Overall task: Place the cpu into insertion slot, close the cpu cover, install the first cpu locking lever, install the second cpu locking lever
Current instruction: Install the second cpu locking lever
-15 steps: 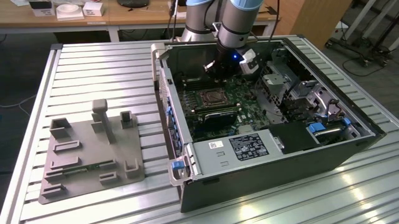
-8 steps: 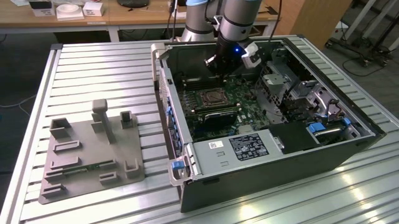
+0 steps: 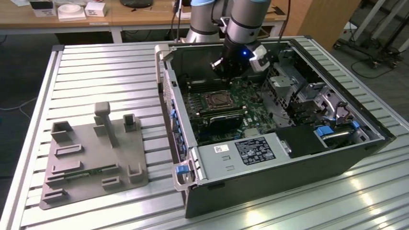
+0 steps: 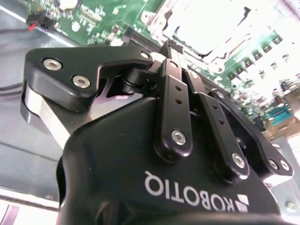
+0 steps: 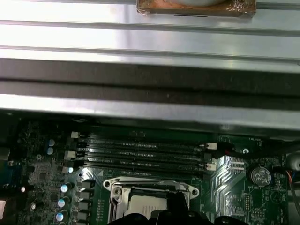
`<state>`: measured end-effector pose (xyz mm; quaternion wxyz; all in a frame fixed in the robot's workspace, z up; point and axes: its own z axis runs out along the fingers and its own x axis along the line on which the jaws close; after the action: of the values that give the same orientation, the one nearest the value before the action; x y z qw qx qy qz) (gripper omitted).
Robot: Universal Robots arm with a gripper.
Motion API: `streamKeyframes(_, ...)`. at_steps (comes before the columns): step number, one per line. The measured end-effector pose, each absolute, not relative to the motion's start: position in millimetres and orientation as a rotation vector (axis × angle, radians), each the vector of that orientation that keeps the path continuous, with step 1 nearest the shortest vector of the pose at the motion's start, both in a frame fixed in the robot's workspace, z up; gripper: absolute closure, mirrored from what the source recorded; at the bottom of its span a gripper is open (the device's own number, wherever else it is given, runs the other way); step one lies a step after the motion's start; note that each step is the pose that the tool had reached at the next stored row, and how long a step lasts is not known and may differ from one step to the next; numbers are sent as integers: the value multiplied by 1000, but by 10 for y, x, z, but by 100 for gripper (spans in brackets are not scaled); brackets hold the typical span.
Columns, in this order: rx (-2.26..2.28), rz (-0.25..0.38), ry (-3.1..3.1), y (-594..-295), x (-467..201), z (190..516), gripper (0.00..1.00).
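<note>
Hovering: tool (image 3: 225, 72) hangs inside the open computer case (image 3: 268, 158), over the motherboard (image 3: 252, 103) near the case's far wall, just beyond the insertion slot (image 3: 221, 99)
arm pose: arm (image 3: 246, 21) comes in from the far edge of the surface (image 3: 96, 72), wrist pointing down into the case, blue light lit on it
tool state: in the second wrist view the tool (image 4: 171, 47) fingers (image 4: 174, 103) look drawn close together at the tips; the gripper is shut and holds nothing
hidden: tool body fills most of the second wrist view, board behind it glared white; in the first wrist view the tool's dark tip (image 5: 176, 206) covers the near part of the insertion slot (image 5: 150, 197)
cpu cover: silver frame (image 5: 152, 185) lies flat over the slot in the first wrist view, pale square showing in its opening; hard to say if that is the cpu
locking levers: too small to make out
memory slots: long black rows (image 5: 140, 154) just beyond the slot
grey fixture: moulded tray (image 3: 89, 158) on the surface, exterior view's left, well apart from the case
black-labelled box: (image 3: 246, 151) at the case's near end
</note>
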<state>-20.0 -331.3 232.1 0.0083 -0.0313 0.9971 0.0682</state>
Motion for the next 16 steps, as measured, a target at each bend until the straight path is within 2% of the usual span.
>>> streamKeyframes(16,-98,196,3118,-3499,-200,2412,89)
